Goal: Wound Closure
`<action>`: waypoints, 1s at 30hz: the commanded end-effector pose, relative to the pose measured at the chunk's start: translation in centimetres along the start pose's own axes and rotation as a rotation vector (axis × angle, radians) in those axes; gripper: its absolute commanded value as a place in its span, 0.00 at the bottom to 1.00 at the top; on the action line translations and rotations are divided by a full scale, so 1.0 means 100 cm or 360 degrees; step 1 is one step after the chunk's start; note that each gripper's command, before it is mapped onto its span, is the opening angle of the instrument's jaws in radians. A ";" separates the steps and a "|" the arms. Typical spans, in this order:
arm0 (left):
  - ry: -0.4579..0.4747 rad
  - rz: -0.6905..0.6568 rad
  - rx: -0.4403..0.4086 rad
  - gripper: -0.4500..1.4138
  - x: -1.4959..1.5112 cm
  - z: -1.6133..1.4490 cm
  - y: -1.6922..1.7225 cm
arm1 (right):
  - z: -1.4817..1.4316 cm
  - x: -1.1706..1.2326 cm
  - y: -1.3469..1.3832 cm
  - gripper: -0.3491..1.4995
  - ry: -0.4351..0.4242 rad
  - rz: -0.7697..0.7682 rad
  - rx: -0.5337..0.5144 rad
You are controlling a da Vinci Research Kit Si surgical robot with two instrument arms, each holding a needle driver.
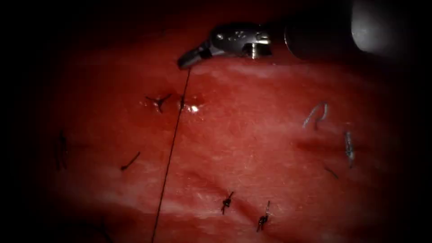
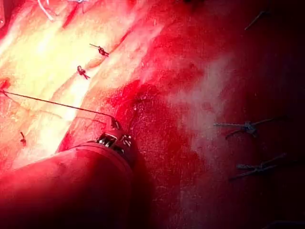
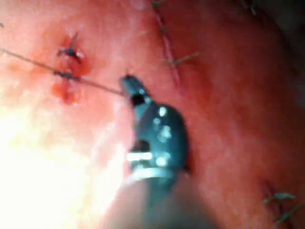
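My right tool point(image 1: 182, 62) reaches in from the upper right, its jaws shut on the dark thread point(image 1: 173, 139) just above the tissue point(image 1: 252, 135). From those jaws the thread runs taut and straight down past a wet puncture point(image 1: 183, 105) beside a tied stitch point(image 1: 158, 102), then leaves the lower edge. In the right wrist view the right tool point(image 3: 127, 83) holds the thread point(image 3: 95, 86) over that spot. In the left wrist view the thread point(image 2: 52, 102) ends at my left tool point(image 2: 115, 124), which holds it.
Two more knotted stitches point(image 1: 227, 202) point(image 1: 262, 219) sit on a dark groove in the tissue. A loose cut end point(image 1: 130, 161) lies to the left. Pale thread pieces point(image 1: 317, 112) point(image 1: 348, 148) lie at the right. Red fluid point(image 1: 193, 108) glistens near the puncture.
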 end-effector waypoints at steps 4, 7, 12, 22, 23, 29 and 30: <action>0.0007 -0.0003 -0.0019 0.00 0.0001 0.0006 0.0014 | 0.0007 -0.0006 0.0004 0.00 0.0006 0.0002 -0.0016; 0.0011 -0.0005 -0.0021 0.00 0.0000 0.0006 0.0019 | 0.0007 -0.0006 0.0003 0.00 0.0007 0.0006 -0.0022; 0.0021 -0.0005 -0.0032 0.00 0.0000 0.0006 0.0017 | 0.0011 -0.0005 -0.0003 0.00 0.0018 0.0002 -0.0008; 0.0028 -0.0019 0.0124 0.00 -0.0012 -0.0011 -0.0064 | -0.0013 0.0014 -0.0027 0.71 0.0152 0.0086 -0.0189; 0.0024 -0.0024 0.0155 0.00 -0.0014 -0.0014 -0.0074 | -0.0018 0.0015 -0.0033 0.70 0.0171 0.0098 -0.0207; -0.0018 0.0020 0.0274 0.00 -0.0037 -0.0021 -0.0142 | -0.0057 0.0020 -0.0067 0.78 0.0258 0.0208 -0.0370; -0.0022 0.0018 0.0291 0.00 -0.0040 -0.0019 -0.0150 | -0.0059 0.0020 -0.0072 0.76 0.0259 0.0218 -0.0389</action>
